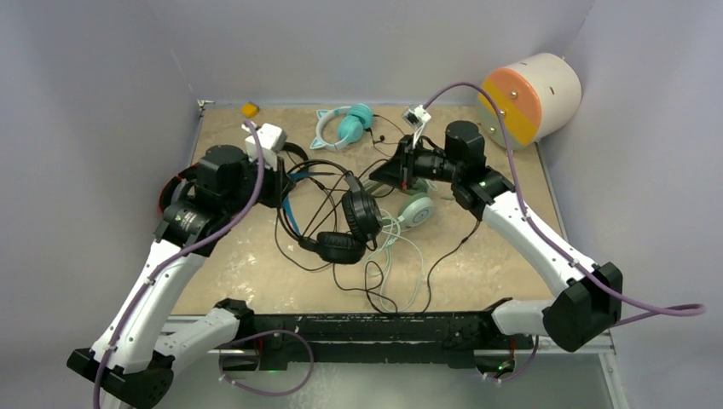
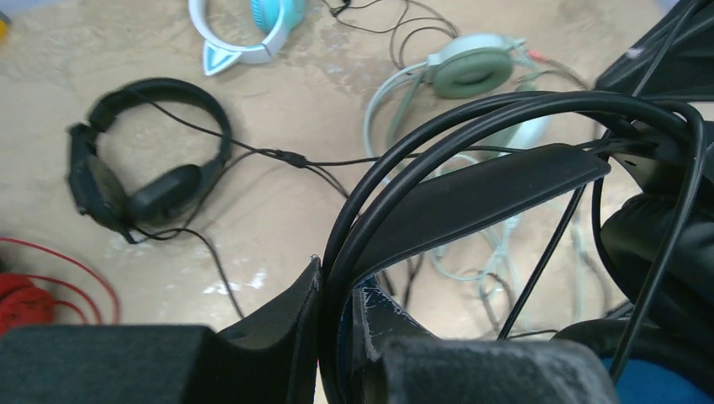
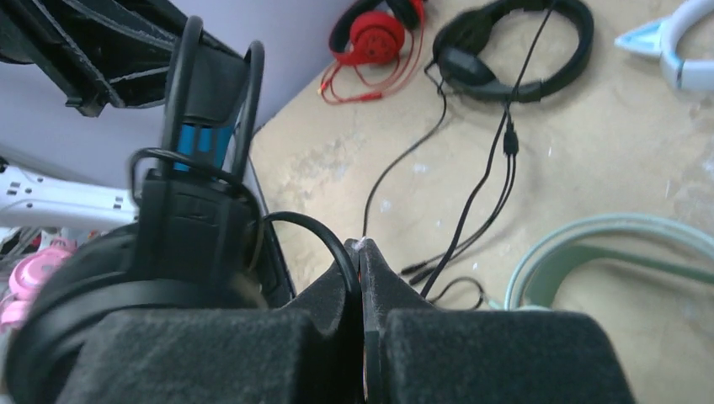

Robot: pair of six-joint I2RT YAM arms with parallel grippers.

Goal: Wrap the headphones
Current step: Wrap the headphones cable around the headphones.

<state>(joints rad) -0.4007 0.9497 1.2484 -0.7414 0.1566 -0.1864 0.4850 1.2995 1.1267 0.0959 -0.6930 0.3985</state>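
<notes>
Left gripper (image 2: 337, 290) pinches the black headphones (image 1: 361, 215) mid-frame, right gripper (image 3: 360, 278) pressed together on the cable (image 3: 313, 224); a snag on the mint-green headset (image 1: 416, 210) could spill the loops.

A: Tight squeeze! Between left gripper (image 2: 337, 282) and right gripper (image 3: 360, 252), cable loops (image 1: 324, 162) and black headphones (image 1: 360, 213) clog the lane.
B: Cluttered surface (image 1: 247, 256) below the left gripper, too!

Left wrist view: red headphones (image 2: 23, 299) cut off, 8 o'clock edge; teal cat-eared headphones (image 2: 240, 38) cropped, 11 o'clock. Right wrist view: blurred pink object (image 3: 34, 273), 8 o'clock, unidentifiable.
</notes>
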